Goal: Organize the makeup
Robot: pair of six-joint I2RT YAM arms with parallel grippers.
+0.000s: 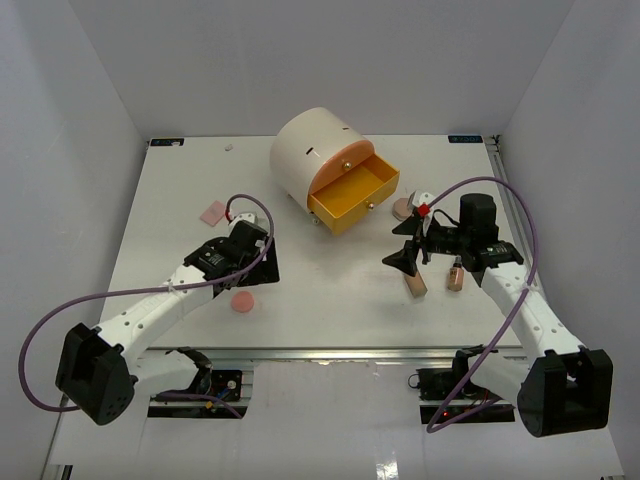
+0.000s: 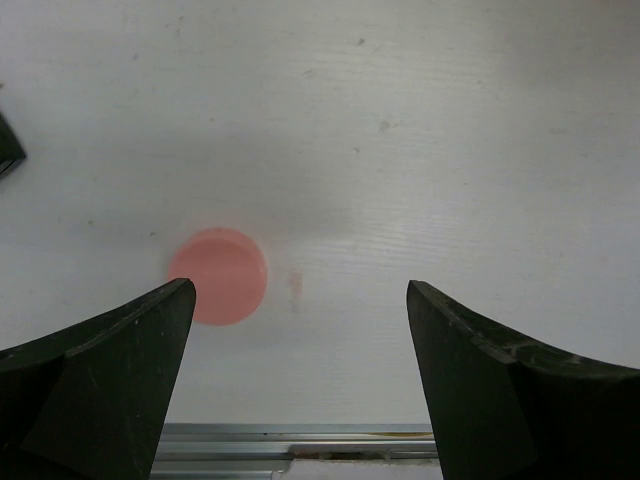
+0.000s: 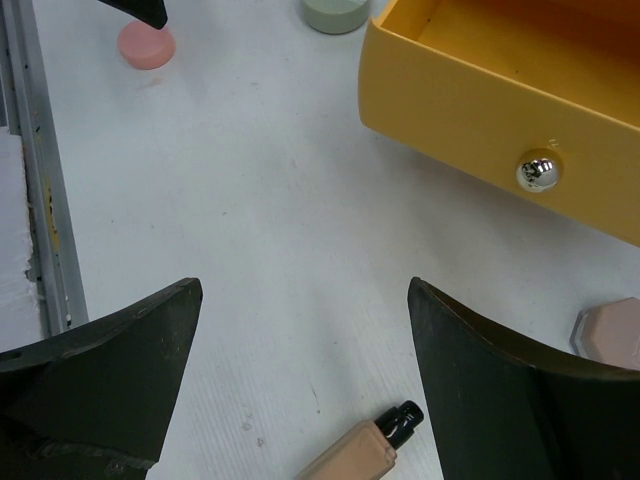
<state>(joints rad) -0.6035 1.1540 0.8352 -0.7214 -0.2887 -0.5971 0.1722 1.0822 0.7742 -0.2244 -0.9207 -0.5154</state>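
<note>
A pink round compact [image 1: 242, 302] lies near the table's front edge, and in the left wrist view the pink compact [image 2: 217, 275] sits just ahead of my left finger. My left gripper [image 1: 258, 272] [image 2: 300, 295] is open and empty above the table. One tan bottle [image 1: 413, 282] with a black cap lies flat, and the tan bottle [image 3: 365, 455] shows low between my fingers. My right gripper [image 1: 402, 245] [image 3: 303, 300] hangs open over it. Beside it is a second tan bottle [image 1: 455, 275]. A beige compact [image 1: 402, 208] [image 3: 610, 335] rests by the drawer.
The cream cylindrical box [image 1: 318, 158] stands at the back centre with its orange drawer [image 1: 352, 198] [image 3: 500, 90] pulled open. A flat pink piece [image 1: 212, 212] lies at the left. A pale green round thing [image 3: 335, 12] sits by the drawer's corner. The metal rail [image 2: 300, 440] marks the near edge.
</note>
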